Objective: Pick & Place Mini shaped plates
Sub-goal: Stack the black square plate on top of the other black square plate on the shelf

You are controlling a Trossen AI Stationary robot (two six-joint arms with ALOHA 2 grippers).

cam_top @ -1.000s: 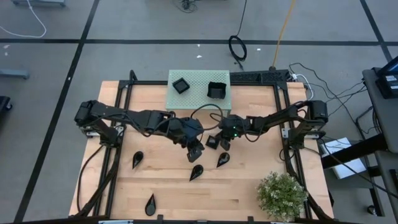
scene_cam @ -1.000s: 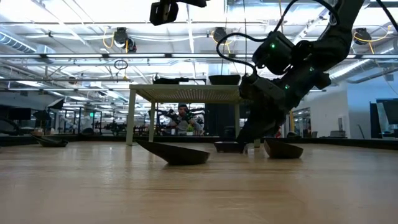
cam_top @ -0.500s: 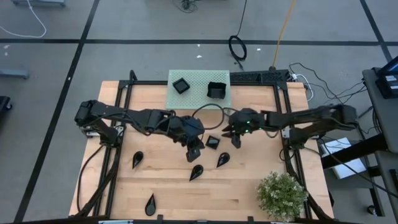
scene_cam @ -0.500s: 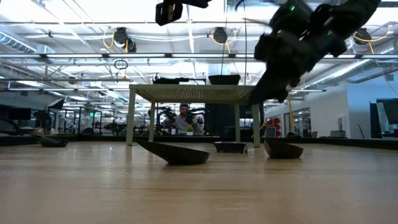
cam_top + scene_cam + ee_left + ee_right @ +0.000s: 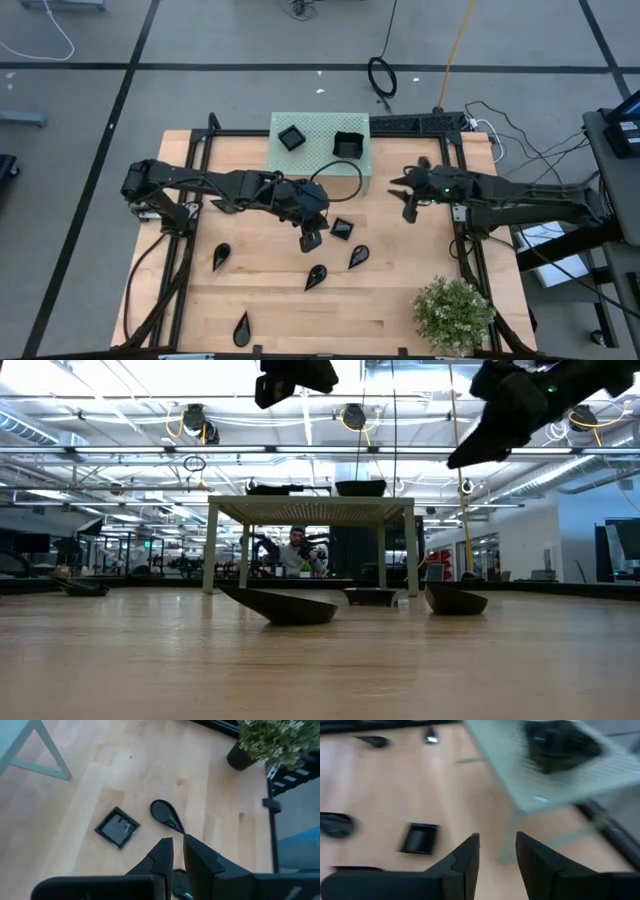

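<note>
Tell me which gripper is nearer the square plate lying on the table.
Left. The left gripper hovers just beside the square plate; the right gripper is farther off, toward the table's right edge.

Bare counter (image 5: pixel 400 300) lay open along the near edge between the leaf-shaped plates (image 5: pixel 318 276) and the potted plant (image 5: pixel 454 312) — the plant blocked the near right corner. At the far edge the green stand (image 5: pixel 318 150) stood in the way, and the left arm (image 5: pixel 220 190) stretched across the middle just beside the square plate (image 5: pixel 341 228).
</note>
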